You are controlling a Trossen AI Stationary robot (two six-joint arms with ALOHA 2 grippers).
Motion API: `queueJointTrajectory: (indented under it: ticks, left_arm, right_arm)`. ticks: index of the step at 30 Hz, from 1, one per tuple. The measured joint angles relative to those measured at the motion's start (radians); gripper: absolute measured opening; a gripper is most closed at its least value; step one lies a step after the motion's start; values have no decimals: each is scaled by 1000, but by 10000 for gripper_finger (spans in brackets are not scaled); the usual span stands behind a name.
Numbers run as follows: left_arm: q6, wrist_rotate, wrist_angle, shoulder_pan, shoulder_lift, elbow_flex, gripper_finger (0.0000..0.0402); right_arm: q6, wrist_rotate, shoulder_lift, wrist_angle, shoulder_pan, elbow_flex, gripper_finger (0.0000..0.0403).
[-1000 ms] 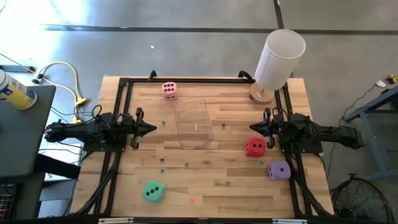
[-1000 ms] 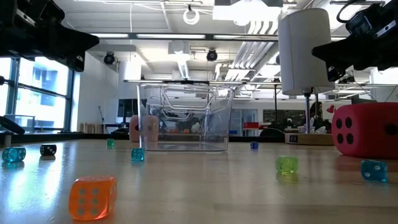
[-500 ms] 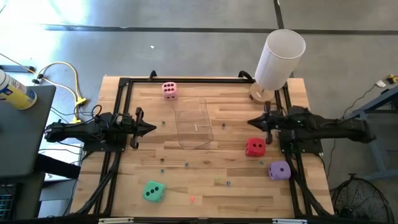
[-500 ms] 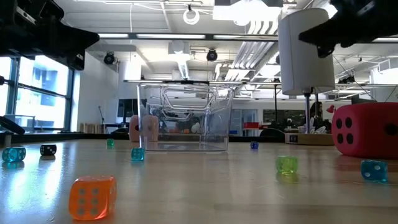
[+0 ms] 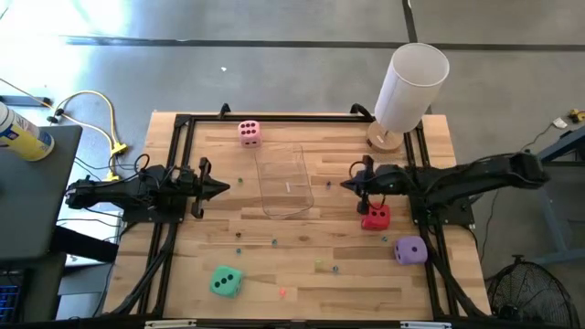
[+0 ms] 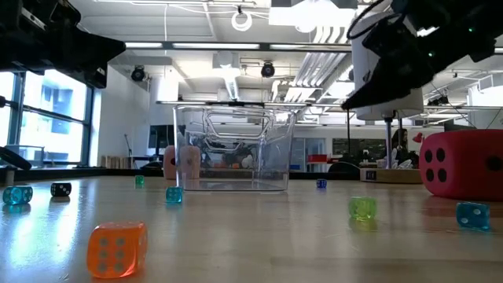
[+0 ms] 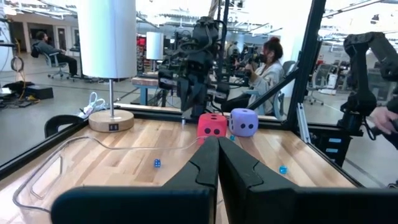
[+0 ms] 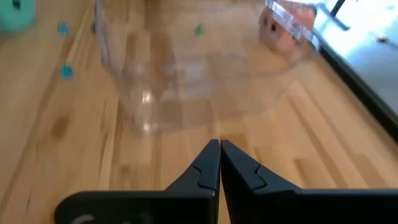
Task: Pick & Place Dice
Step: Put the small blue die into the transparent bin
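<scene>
Right gripper [image 5: 348, 184] pinched shut and empty, raised seemingly just beside the red die [image 5: 375, 217], clear container [image 5: 283, 181] ahead, left gripper [image 5: 222, 189] shut, waiting at the table's left.

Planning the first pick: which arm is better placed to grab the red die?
Right. Its shut claw hangs close beside the red die, while the left claw waits across the clear container.

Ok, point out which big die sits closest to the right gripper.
The red die, just beside the shut right gripper; the purple die, pink die and teal die lie farther off.
</scene>
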Motion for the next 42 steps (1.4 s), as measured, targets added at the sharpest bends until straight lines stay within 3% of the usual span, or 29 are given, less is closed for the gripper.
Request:
queueJointTrajectory:
  ticks: [4,8,12,17,29,42]
  left_arm:
    - [-52,-3,5,-2,0,0,0]
    - [-77,-3,17,-2,0,0,0]
    - [-78,-3,16,-2,0,0,0]
    - [-72,-3,16,-2,0,0,0]
    - [-38,-2,15,-2,0,0,0]
    - [-80,-2,15,-2,0,0,0]
  right_arm:
    - [47,9,64,28,9,-1,26]
    - [84,15,118,29,8,-1,89]
    - [-8,65,169,50,8,-1,159]
    - [-26,88,232,58,5,-1,209]
    - [81,89,462,217,-48,-1,209]
    - [108,110,588,327,-90,0,208]
